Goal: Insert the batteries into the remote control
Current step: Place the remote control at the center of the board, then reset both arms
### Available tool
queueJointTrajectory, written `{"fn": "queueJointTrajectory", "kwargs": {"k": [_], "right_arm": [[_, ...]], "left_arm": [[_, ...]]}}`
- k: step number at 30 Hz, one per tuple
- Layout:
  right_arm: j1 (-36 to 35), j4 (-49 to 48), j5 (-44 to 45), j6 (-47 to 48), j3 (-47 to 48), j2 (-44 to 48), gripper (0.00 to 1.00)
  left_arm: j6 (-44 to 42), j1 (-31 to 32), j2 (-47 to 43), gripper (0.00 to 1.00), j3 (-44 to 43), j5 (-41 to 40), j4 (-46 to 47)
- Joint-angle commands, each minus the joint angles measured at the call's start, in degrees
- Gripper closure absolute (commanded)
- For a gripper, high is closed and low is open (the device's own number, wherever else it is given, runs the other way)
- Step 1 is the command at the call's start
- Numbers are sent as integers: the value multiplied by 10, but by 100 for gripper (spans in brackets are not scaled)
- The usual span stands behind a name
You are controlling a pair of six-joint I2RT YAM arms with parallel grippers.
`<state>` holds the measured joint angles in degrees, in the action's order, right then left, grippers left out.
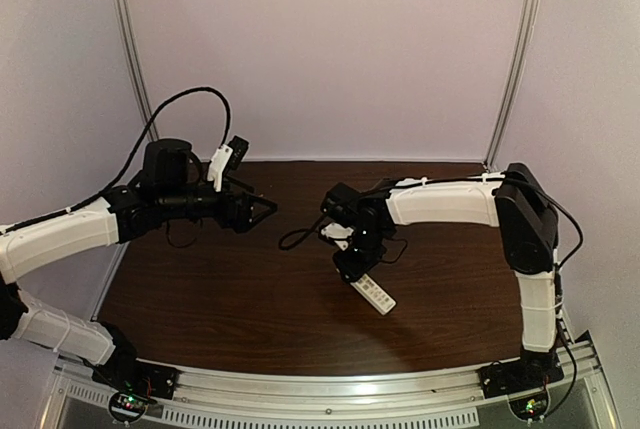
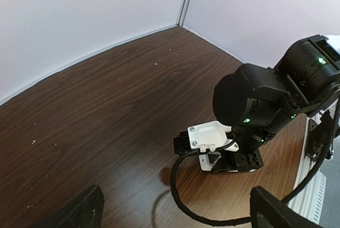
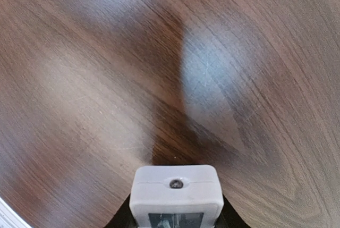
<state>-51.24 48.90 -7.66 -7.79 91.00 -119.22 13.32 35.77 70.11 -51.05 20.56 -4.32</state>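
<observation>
While two arms reach in over the dark wooden counter (image 1: 230, 299), only one of the task's things shows: a single remote control (image 1: 375, 295), white and slim, with rows of small buttons facing up in the top view. It sits right of the counter's middle, angled toward the near edge, with its upper end inside the right tool (image 1: 352, 267). That tool is pinched on the remote control. In the right wrist view the handset's rounded white end (image 3: 177, 193) sticks out between the two dark fingers, with a small dark dot on it and a dark window just below. The wood beyond is blurred, so it cannot be told whether the lower end touches the counter or hangs just above it.

The right arm (image 1: 450, 201) rises from its base at the near right corner and bends sharply at the elbow. Its white forearm then runs left across the counter, and the wrist tips downward onto the remote control.

The left arm (image 1: 60, 234) comes in from the left side with its forearm roughly level above the counter. The left tool (image 1: 268, 207) points right toward the other arm, well apart from it. It is spread wide and holds nothing. Its two black fingers (image 2: 79, 212) sit at the bottom corners of the left wrist view, framing the right arm's wrist and a looping black cable (image 2: 180, 201).
</observation>
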Motion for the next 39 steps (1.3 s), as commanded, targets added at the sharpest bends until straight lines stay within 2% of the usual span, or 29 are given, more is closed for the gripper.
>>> {"fn": "queueJointTrajectory", "kwargs": {"k": [1, 7, 19, 26, 29, 33, 37, 39], "right_arm": [[-8, -22, 8, 0, 2, -29, 87], [-10, -23, 12, -1, 3, -41, 82], [-11, -21, 9, -2, 3, -53, 59], [-11, -22, 9, -4, 4, -53, 53], [-11, -23, 2, -7, 6, -46, 47], [-11, -23, -6, -13, 24, -20, 33], [-10, -33, -12, -20, 44, 18, 5], [-7, -43, -17, -21, 50, 37, 1]], "left_arm": [[13, -3, 10, 3, 4, -41, 8], [11, -3, 7, 3, 6, -54, 10], [9, -3, 9, 3, 6, -80, 0], [7, -3, 10, 3, 4, -94, -7], [10, -3, 13, 3, 3, -95, -8], [18, -7, 25, 3, -12, -94, -26], [36, -24, 26, 3, -24, -77, -35], [45, -32, 27, 3, -33, -77, -44]]}}
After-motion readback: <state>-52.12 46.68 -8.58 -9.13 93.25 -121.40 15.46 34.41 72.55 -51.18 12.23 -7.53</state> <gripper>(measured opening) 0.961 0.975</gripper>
